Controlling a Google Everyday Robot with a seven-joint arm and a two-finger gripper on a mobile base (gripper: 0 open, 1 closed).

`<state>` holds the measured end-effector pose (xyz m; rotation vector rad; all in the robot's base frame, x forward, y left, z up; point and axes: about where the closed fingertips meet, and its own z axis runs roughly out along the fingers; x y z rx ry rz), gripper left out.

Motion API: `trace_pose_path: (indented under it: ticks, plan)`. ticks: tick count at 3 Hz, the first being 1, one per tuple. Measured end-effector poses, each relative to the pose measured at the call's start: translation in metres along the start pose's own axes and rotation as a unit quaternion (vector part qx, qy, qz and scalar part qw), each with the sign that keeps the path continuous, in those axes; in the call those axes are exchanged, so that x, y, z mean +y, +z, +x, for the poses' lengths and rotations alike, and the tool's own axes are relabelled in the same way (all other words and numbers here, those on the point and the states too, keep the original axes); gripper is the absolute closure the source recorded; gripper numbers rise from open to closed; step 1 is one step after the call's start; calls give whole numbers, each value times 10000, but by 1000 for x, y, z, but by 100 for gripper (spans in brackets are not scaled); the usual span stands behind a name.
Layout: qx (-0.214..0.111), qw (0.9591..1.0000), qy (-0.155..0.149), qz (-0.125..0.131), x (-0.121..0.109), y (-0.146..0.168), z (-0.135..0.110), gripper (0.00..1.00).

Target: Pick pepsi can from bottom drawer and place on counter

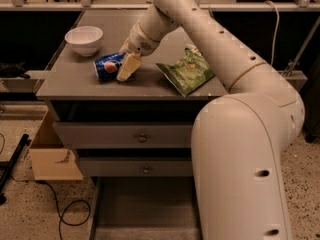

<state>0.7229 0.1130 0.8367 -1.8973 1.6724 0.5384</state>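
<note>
Sideways on the counter point(70, 84), the pepsi can point(106, 66) lies left-right, pincer point(125, 70) at its right end, grip unclear.

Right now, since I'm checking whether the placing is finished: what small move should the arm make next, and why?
Probably leave the pepsi can where it is and ease the gripper up and away. The can already lies on its side on the counter, with the gripper right against its right end.

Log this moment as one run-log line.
pepsi can: on its side on counter | gripper: at the can | bottom drawer: open | also on counter: bowl, chip bag
</note>
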Motion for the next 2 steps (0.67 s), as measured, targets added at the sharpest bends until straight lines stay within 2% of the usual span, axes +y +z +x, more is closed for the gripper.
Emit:
trace_pose_path:
  ticks: [2]
  plan:
    - [0, 10000, 0, -1, 0, 0, 0, 0]
